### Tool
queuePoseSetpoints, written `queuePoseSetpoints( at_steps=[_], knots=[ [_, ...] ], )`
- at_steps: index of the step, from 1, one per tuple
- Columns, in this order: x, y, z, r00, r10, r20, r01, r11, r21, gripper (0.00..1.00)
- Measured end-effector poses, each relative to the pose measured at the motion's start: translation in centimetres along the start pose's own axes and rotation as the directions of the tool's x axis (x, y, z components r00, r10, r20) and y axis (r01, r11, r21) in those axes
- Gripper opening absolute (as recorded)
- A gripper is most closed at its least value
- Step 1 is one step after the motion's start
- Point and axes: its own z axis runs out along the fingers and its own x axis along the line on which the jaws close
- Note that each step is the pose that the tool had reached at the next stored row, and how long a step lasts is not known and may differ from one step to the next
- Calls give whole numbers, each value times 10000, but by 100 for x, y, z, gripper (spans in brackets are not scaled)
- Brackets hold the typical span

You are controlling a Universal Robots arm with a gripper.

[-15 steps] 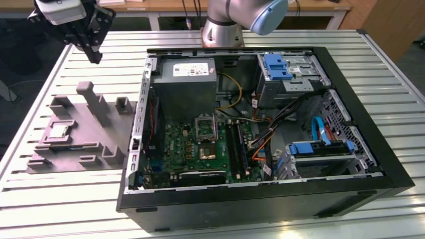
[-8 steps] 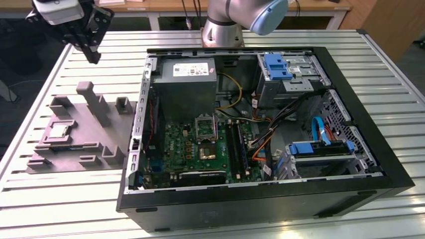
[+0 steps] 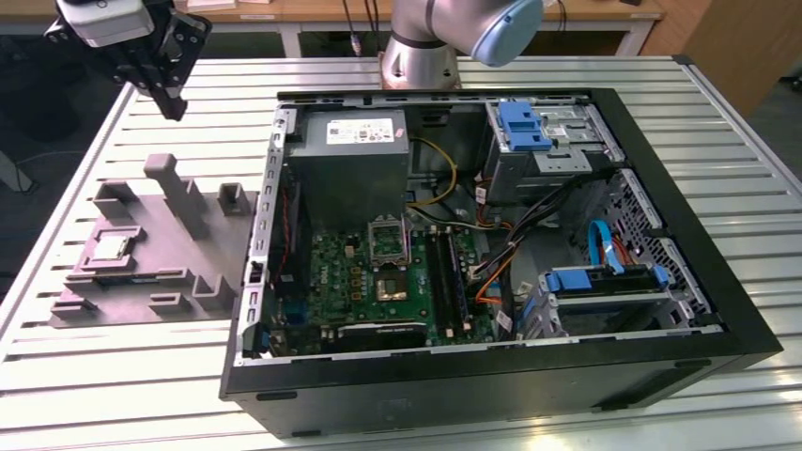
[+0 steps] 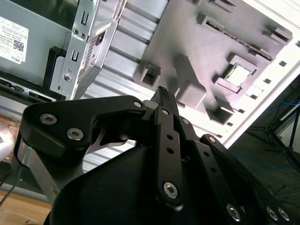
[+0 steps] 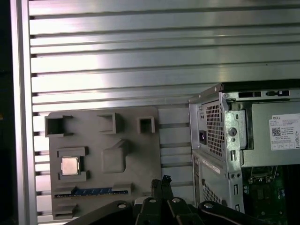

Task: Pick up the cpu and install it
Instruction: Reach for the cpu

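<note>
1. Worktop (image 3: 126, 376): slatted metal surface carrying all items.
2. Computer case (image 3: 501, 376): black tower lying on its side, open side up. Inside are a grey power supply (image 3: 357, 160) and, in front of it, a green board (image 3: 376, 282) with a metal-framed socket (image 3: 387, 238).
3. Tray (image 3: 150, 282): grey moulded plastic with upright posts, lying flat on the worktop just beside the case, on the exterior view's left.
4. End effector (image 3: 176, 111): raised above the worktop, beyond the far end of the tray, well clear of the tray and the case. In the second wrist view its fingers (image 4: 162, 93) are together at the tips with nothing between them.
5. Cpu (image 3: 111, 247): small silver-grey square seated flat in a framed recess of the tray, on the side away from the case. It is also visible in both wrist views (image 4: 239, 75) (image 5: 70, 165), apart from the end effector.
</note>
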Motion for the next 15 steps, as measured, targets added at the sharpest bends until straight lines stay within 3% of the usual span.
queuePoseSetpoints(
  at_steps=[15],
  knots=[
    [61,-5,-1,10000,0,1,0,10000,-1,11]
  ],
)
